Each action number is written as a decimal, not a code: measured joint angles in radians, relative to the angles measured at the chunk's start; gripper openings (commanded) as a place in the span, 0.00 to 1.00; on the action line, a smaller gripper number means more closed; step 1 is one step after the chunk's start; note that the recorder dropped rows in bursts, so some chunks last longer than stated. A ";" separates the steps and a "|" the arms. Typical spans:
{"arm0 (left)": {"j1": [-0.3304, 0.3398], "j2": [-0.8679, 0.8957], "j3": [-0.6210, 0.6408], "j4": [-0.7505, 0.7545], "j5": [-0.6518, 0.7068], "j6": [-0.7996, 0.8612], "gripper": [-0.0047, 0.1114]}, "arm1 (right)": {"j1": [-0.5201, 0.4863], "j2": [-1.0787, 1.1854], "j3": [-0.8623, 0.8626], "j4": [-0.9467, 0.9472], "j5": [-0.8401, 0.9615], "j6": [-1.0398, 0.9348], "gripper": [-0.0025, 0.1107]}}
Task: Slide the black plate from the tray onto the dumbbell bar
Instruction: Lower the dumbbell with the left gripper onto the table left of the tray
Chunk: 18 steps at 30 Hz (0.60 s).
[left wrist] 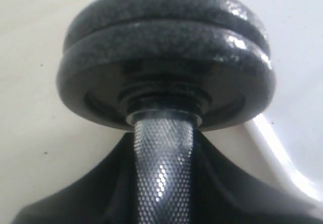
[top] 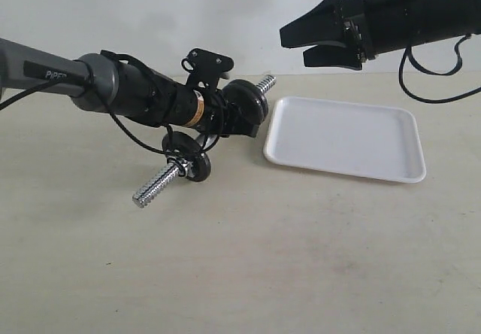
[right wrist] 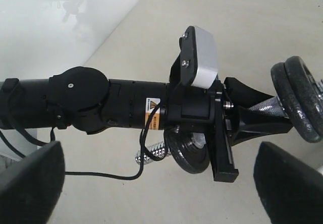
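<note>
My left gripper is shut on the knurled middle of the dumbbell bar and holds it tilted above the table. Two black plates sit side by side on the bar's far end, near the tray. Another black plate sits on the low near end, with bare thread sticking out. The white tray holds nothing. In the left wrist view the shaft runs between my fingers up to the paired plates. My right gripper hangs open above the tray's far left corner, with nothing in it.
The right wrist view looks down on the left arm, the single plate, the paired plates and a loose black cable below the arm. A pale wall stands behind the beige table.
</note>
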 measured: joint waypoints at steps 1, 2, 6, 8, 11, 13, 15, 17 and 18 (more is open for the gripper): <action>0.000 0.000 -0.002 0.000 0.000 -0.011 0.07 | 0.000 0.000 0.000 0.000 0.000 0.002 0.81; 0.000 0.000 -0.002 0.000 0.002 -0.021 0.07 | 0.000 0.000 0.000 0.000 0.000 0.002 0.81; 0.000 0.000 -0.005 0.000 0.008 -0.051 0.07 | 0.000 0.000 0.000 0.000 0.000 0.004 0.81; 0.000 0.000 -0.005 0.000 0.010 -0.070 0.07 | 0.000 0.000 0.000 0.000 0.000 0.004 0.81; 0.000 0.000 -0.006 0.000 0.014 -0.116 0.07 | 0.000 0.000 0.000 -0.004 0.000 0.004 0.81; 0.000 0.000 -0.006 0.000 0.016 -0.143 0.07 | 0.000 0.000 0.000 -0.004 0.000 0.004 0.81; 0.000 0.005 -0.013 0.000 0.016 -0.169 0.07 | 0.000 0.000 0.000 -0.004 0.000 0.004 0.81; 0.000 0.015 -0.028 0.000 0.019 -0.194 0.07 | 0.000 0.000 0.000 -0.004 0.000 0.004 0.81; 0.000 0.017 -0.033 -0.002 0.019 -0.202 0.07 | 0.000 0.000 0.000 -0.004 0.000 0.004 0.81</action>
